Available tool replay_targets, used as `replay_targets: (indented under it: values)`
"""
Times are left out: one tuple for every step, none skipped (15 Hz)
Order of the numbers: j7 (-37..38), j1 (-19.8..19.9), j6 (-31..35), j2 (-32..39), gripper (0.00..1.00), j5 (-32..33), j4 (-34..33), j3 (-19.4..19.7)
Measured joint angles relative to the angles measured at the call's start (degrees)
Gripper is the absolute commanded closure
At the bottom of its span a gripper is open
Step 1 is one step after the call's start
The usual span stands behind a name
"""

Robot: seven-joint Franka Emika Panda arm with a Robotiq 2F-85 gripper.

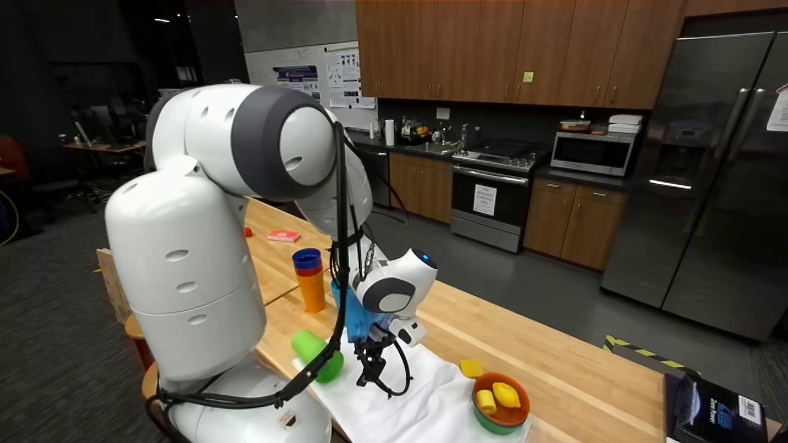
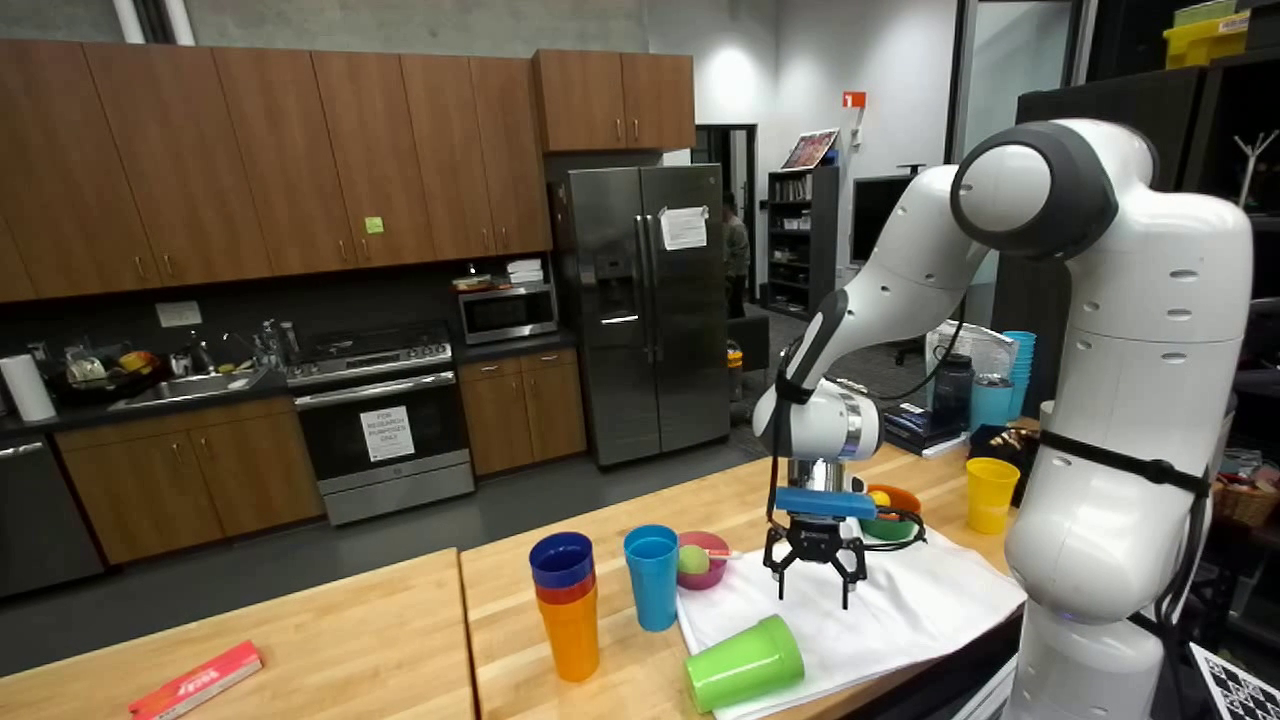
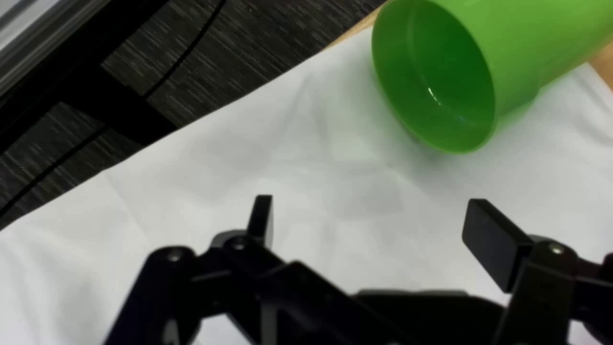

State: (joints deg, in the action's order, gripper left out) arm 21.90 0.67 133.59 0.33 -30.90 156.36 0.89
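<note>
My gripper (image 2: 813, 592) is open and empty, pointing down above a white cloth (image 2: 905, 625). In the wrist view its two fingertips (image 3: 371, 215) stand wide apart with only cloth (image 3: 306, 172) showing between them. A green cup (image 2: 745, 664) lies on its side at the cloth's edge. In the wrist view this cup (image 3: 517, 52) is at the upper right, mouth toward the gripper, apart from the fingers. It also shows in an exterior view (image 1: 317, 355) beside the gripper (image 1: 368, 376). A blue cup (image 2: 652, 580) stands upright near the cloth.
Stacked blue, red and orange cups (image 2: 570, 630) stand beside the blue cup. A pink bowl (image 2: 708, 578) holds a green ball. A green-and-orange bowl (image 1: 495, 426) holds yellow items; a yellow block (image 1: 471, 368) lies near it. A yellow cup (image 2: 990, 495) stands near the arm's base.
</note>
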Motion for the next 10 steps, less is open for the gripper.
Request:
replay_targets:
  values:
    - [0.0,0.0,0.7,0.0,0.00,-0.1,0.1,0.0]
    - [0.0,0.0,1.6,0.0,0.00,-0.3,0.2,0.0]
    - [0.0,0.0,2.6,0.0,0.00,-0.5,0.4,0.0]
    - [0.0,0.0,3.5,0.0,0.00,-0.7,0.5,0.0]
    - [-0.1,0.0,4.5,0.0,0.00,-1.2,0.6,0.0]
    - [-0.1,0.0,5.6,0.0,0.00,-1.6,0.8,0.0]
    - [-0.1,0.0,6.5,0.0,0.00,-1.9,1.0,0.0]
    - [-0.1,-0.1,7.6,0.0,0.00,-2.4,1.2,0.0]
    - [-0.1,-0.1,8.5,0.0,0.00,-2.8,1.4,0.0]
    - [-0.2,-0.1,9.4,0.0,0.00,-3.1,1.6,0.0]
